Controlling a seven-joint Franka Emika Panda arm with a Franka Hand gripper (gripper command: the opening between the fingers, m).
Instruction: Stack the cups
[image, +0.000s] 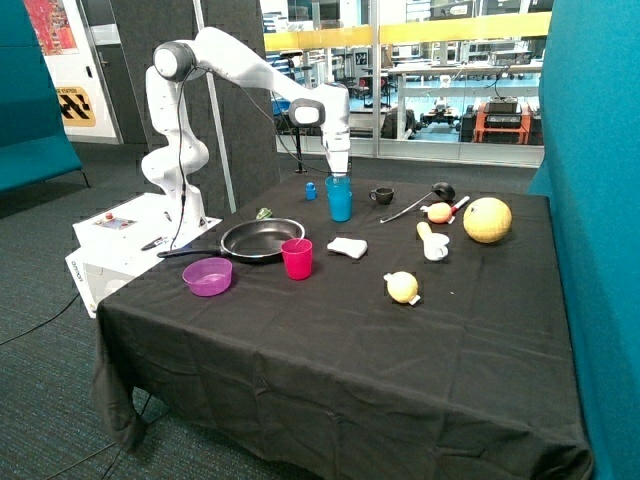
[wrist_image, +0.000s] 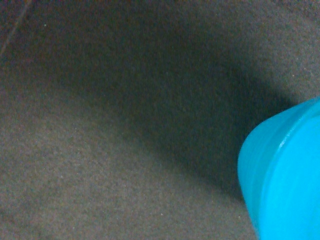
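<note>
The gripper (image: 340, 176) sits at the rim of a blue cup (image: 340, 200) standing upright on the black cloth (image: 330, 350); whether it grips cannot be told. The wrist view shows only that cup's side (wrist_image: 285, 175) over cloth. A small blue object (image: 311, 190) stands just left, farther back. The red cup (image: 297, 258) stands nearer, beside the pan (image: 262, 240), apparently empty; the purple bowl (image: 208, 276) is left of it.

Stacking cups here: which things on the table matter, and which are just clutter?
Matter:
blue cup at the gripper
red cup

Clutter:
frying pan
purple bowl
black mug
yellow ball
black ladle
small blue object
</note>
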